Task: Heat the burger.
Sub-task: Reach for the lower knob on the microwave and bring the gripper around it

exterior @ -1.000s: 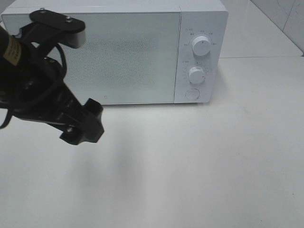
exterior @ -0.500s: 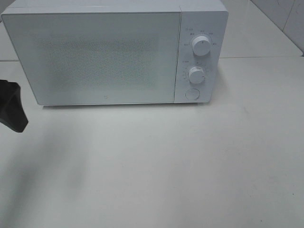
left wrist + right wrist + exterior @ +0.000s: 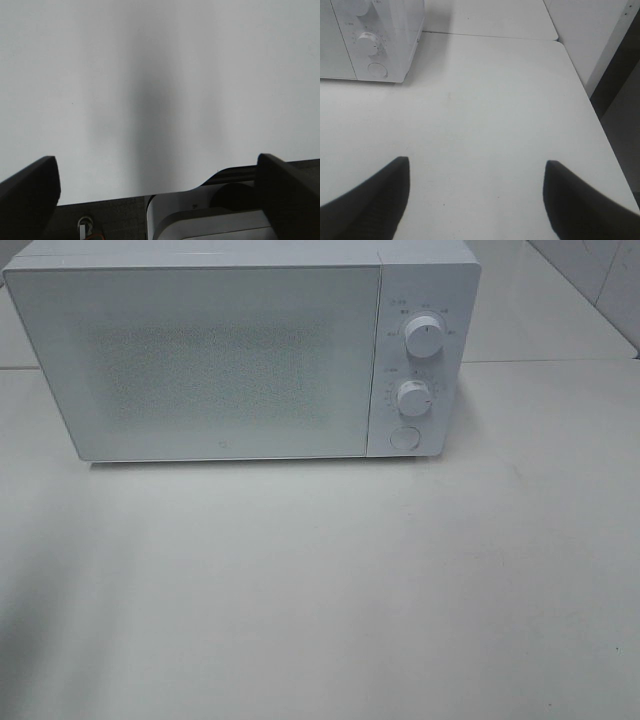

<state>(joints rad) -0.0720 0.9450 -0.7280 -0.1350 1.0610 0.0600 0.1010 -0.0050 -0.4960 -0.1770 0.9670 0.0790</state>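
The burger is out of view in all three views. A white microwave (image 3: 220, 360) stands at the back of the table with its door shut; its knob side also shows in the right wrist view (image 3: 370, 40). Neither arm appears in the exterior high view. My left gripper (image 3: 156, 162) is open over bare white surface, with nothing between its dark fingers (image 3: 30, 187). My right gripper (image 3: 476, 164) is also open above the table, off to the microwave's right, and holds nothing.
The microwave's panel carries two white knobs (image 3: 424, 337) (image 3: 413, 397) and a round button (image 3: 404, 437). The white table (image 3: 330, 590) spreads in front of it. Its right edge (image 3: 592, 105) drops off beside a dark gap and a wall.
The left arm, which stood in front of the microwave door a second ago, has drawn away to the left and left the exterior high view. The microwave has not moved.
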